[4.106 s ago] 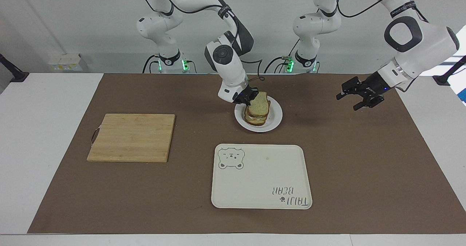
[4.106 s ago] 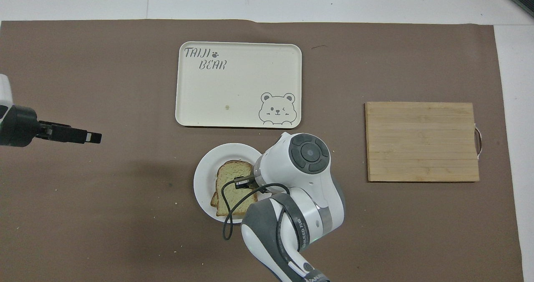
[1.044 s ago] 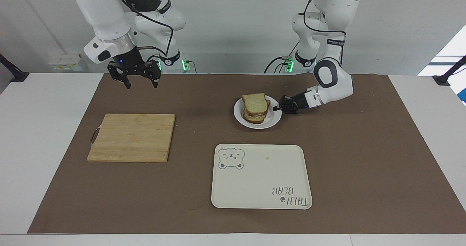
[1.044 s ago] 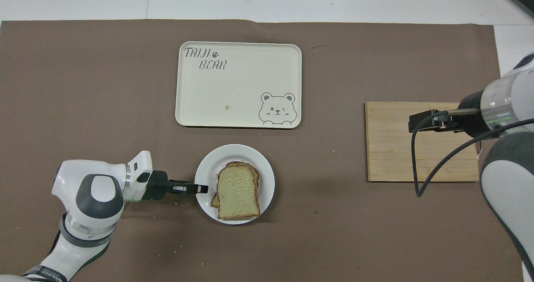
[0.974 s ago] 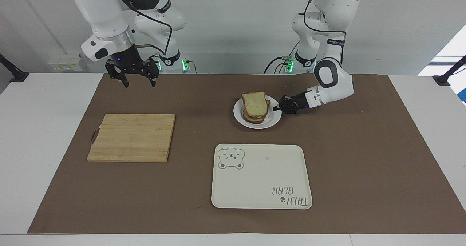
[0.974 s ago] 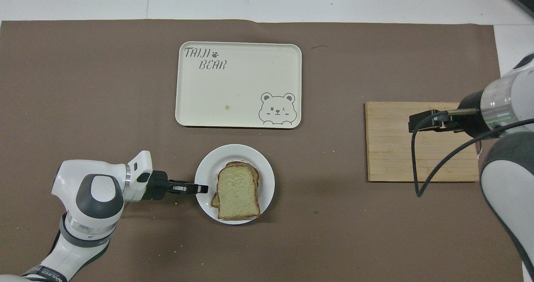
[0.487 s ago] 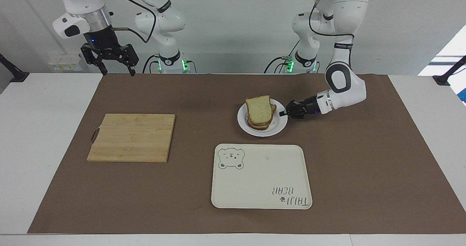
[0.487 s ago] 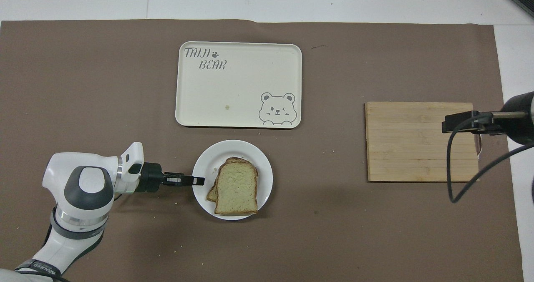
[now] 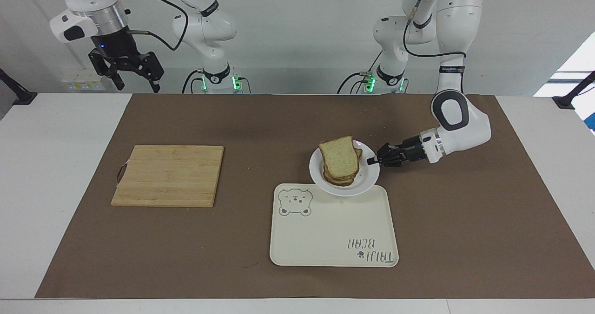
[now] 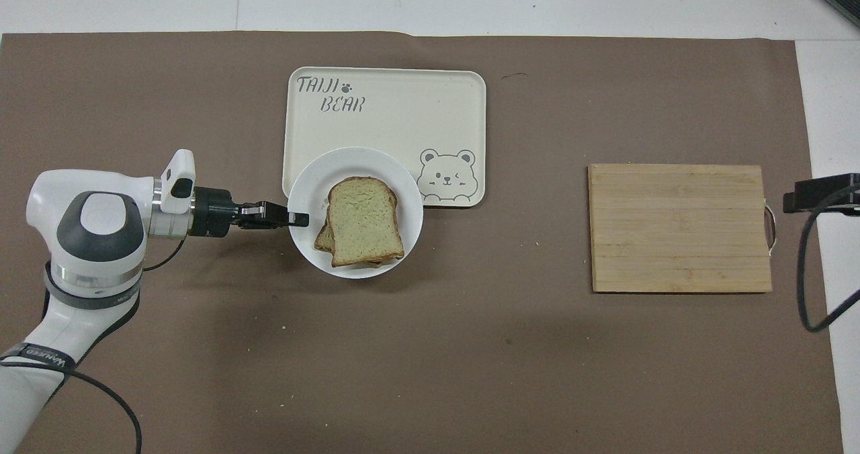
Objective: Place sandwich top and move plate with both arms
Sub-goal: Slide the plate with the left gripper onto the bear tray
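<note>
Cream bear tray (image 9: 325, 239) and wooden cutting board (image 9: 168, 175) lie well apart.

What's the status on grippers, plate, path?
Left gripper shut on plate rim, lifted over tray edge. Right gripper open, raised, waiting. Sandwich top stacked.

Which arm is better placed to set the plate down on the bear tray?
Left. The left gripper grips the plate rim over the tray; the right gripper hangs open, away.

One plate (image 9: 367, 182), one tray (image 9: 333, 239), one cutting board (image 9: 168, 175), two arms (image 9: 458, 128), one sandwich (image 9: 340, 161).
</note>
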Robot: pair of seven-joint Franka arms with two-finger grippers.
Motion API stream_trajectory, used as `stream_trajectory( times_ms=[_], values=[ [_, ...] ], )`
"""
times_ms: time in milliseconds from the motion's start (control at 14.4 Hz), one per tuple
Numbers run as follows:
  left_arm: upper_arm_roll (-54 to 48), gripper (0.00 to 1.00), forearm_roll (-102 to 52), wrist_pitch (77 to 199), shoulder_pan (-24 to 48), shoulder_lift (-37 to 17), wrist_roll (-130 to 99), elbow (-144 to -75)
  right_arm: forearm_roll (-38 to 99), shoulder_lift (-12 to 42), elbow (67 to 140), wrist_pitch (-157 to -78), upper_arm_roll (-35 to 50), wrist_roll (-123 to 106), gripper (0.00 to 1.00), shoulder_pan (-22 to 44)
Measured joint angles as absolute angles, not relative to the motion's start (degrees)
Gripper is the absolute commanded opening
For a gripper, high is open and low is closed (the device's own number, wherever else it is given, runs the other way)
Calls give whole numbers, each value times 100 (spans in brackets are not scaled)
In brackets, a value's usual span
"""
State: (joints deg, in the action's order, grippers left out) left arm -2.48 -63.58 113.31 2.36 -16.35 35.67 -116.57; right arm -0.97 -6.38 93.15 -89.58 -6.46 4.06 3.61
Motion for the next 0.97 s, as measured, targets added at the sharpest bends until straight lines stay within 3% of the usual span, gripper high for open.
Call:
stream_trajectory(
  times_ms=[348,974],
  values=[
    [-361,0,-6312,11339,257,-2351,2735,-10438,-97,-636,9365,-8941,-608,361,100,361],
    [-535,0,-6309,11566,237,-3564,2316,-8961,-98,-673,9536,-8940,-545,88,100,418]
  ],
)
